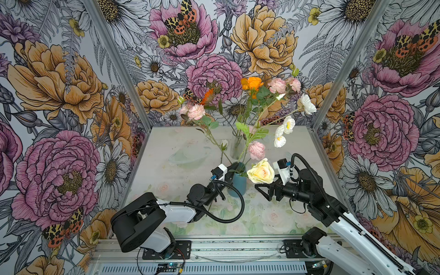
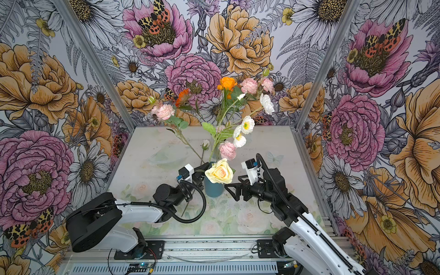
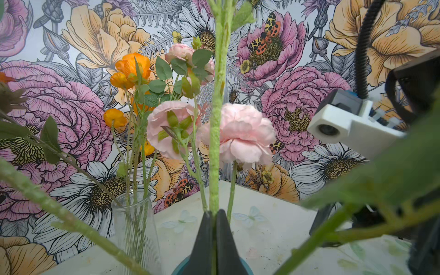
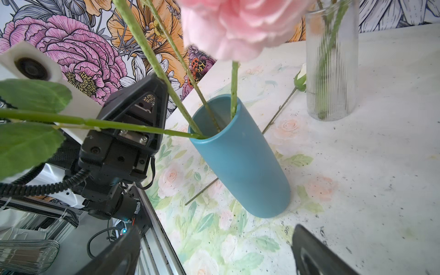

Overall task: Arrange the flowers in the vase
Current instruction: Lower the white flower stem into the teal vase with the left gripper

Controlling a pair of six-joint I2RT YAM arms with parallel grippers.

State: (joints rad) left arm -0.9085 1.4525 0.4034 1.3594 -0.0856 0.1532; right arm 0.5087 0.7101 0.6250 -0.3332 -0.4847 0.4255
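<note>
We count two vases: one blue vase and one clear glass vase. Stems entering the blue vase, seen in the right wrist view: four. Cream-yellow rose: one. Budded stem lying loose on the worktop: one.

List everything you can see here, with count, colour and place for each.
blue vase: one, teal blue, middle of the table, between the two grippers
glass vase: one, clear and ribbed, behind the blue vase
cream rose: one, pale yellow, leaning out of the blue vase
pink flowers: several, pale pink, spread over both vases
orange flowers: a few, orange, in the glass vase
white flowers: several, white, high on the right side
loose stem: one, white bud, lying on the table
table: one, pale, faint printed roses
wallpaper: big drawn blooms, three sides
left gripper: black, shut on a green stem over the blue vase
right gripper: black, open, beside the cream rose
</note>
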